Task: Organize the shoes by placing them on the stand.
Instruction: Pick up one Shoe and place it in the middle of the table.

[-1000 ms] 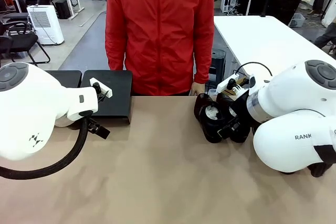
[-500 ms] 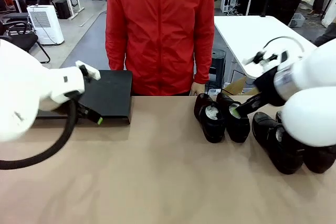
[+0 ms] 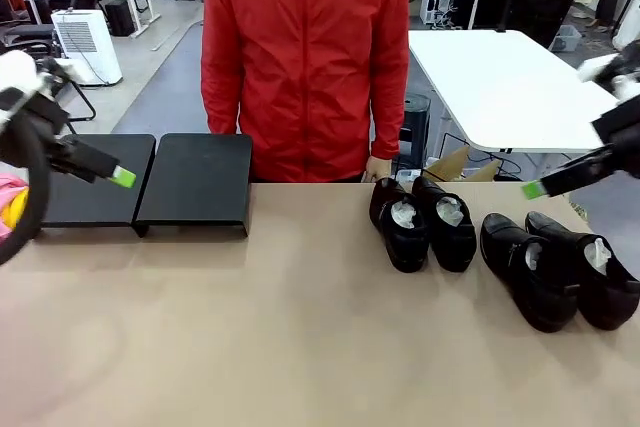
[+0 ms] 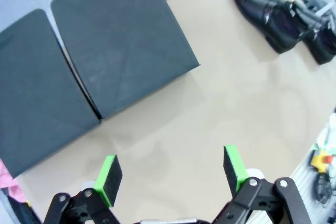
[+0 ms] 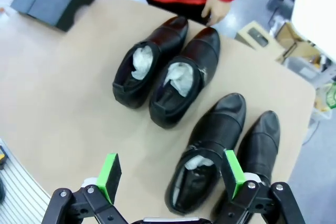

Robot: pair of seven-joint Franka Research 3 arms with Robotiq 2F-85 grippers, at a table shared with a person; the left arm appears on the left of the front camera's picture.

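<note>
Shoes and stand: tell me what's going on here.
Nothing is held. The four shoes sit in two pairs on the table, none on the stand. The left gripper hovers open near the stand, the right gripper open above the shoes. A person stands at the far side.

You've got the stand (image 3: 195,175) at the far left of the table (image 3: 300,337), its two black sections side by side. All four shoes (image 3: 405,237) sit on the tabletop to the right, well apart from it: one pair touching near the middle, one pair toward the right edge. The left gripper (image 3: 118,175) hangs over the left section, and the right gripper (image 3: 537,188) hovers beyond the right-hand pair. A person (image 3: 305,57) in a red jacket stands opposite.
</note>
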